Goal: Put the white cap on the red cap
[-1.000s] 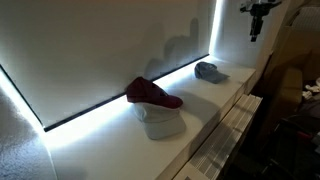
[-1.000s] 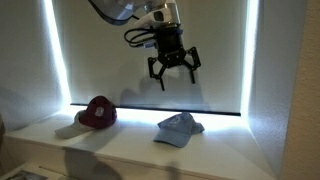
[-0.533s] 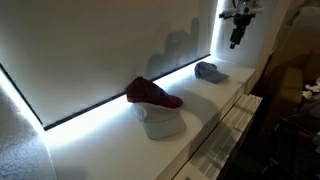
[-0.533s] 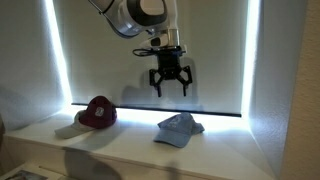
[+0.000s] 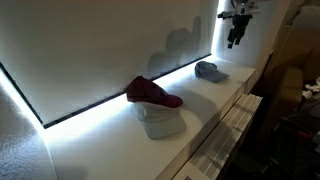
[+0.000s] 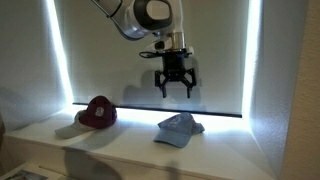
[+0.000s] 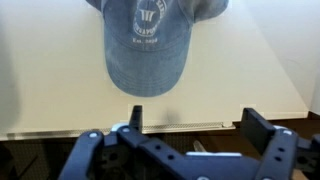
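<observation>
The blue cap (image 5: pixel 210 70) is a small bluish-grey cap lying on the white shelf; it also shows in an exterior view (image 6: pixel 180 127) and at the top of the wrist view (image 7: pixel 145 40). The red cap (image 5: pixel 152 94), maroon, lies further along the shelf and also shows in an exterior view (image 6: pixel 98 111). My gripper (image 6: pixel 175 92) hangs open and empty in the air above the blue cap, well clear of it. It also shows in an exterior view (image 5: pixel 234 42), and its two fingers frame bare shelf in the wrist view (image 7: pixel 196 125).
A bulkier whitish cap (image 5: pixel 161 122) lies under the red cap, at the shelf's front; its brim shows in an exterior view (image 6: pixel 68 130). A light panel edged with bright light strips (image 6: pixel 55 60) backs the shelf. The shelf's front edge (image 7: pixel 180 127) drops off.
My gripper has come lower and moved in over the blue cap, staying open. The caps have not moved.
</observation>
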`<act>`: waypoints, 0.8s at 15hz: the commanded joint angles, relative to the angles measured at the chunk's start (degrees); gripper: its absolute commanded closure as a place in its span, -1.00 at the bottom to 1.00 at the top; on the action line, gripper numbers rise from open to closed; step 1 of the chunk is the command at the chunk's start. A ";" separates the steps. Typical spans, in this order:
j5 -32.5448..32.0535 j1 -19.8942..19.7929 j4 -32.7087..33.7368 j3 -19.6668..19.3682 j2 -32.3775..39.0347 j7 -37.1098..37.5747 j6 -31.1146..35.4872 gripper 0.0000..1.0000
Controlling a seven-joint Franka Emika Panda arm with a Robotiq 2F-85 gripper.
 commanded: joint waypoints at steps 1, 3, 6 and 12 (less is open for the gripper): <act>10.62 -2.66 -6.70 1.26 -5.60 -4.41 4.83 -1.00; 15.62 -3.33 -6.51 1.07 -4.87 -5.54 4.18 -1.00; 16.78 -4.18 -6.85 -0.38 -4.03 -5.80 3.14 -1.00; 15.19 -3.85 -5.90 -0.59 -3.39 -4.22 2.74 -1.00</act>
